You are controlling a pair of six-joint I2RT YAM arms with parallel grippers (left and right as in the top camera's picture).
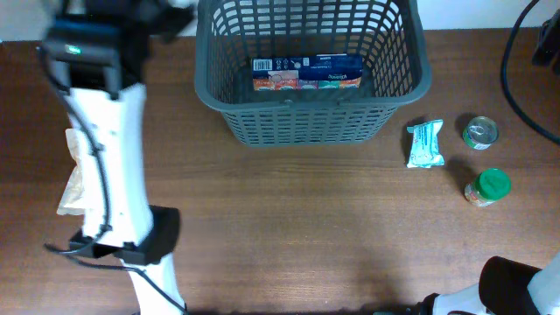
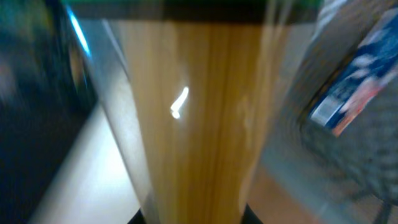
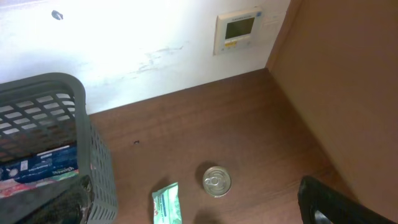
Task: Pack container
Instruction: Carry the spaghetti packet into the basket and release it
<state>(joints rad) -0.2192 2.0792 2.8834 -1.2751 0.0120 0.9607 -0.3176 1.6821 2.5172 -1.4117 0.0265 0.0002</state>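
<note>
Left pincer (image 2: 196,214): it is hovering off the table's far left corner and clamping a clear pack of pasta (image 2: 199,112). The wrist view is blurring badly, so only dark finger stubs are showing on either side of the pack.
Pasta: it is running lengthwise straight out from the left pincer, filling the middle of that view.
Basket (image 1: 311,127): it is standing on the table (image 1: 289,227) at the far edge, just to the right of the left pincer. From the right pincer it is sitting ahead and to the left, with its near corner close by.
Carton (image 1: 306,73): it is lying inside the basket on the floor, to the right of the held pasta.
Right pincer (image 3: 186,208): its fingers are standing wide apart and holding nothing, high over the table's near right part.
Can (image 3: 216,181): it is standing upright on the table ahead of the right pincer.
Packet (image 3: 166,204): green and white, it is lying flat just left of the can, between can and basket.
Jar (image 1: 487,187): green-lidded, it is lying nearer the right arm than the can.
Bag (image 1: 79,179): pale, it is lying on the table well behind the left pincer, partly under that arm.
</note>
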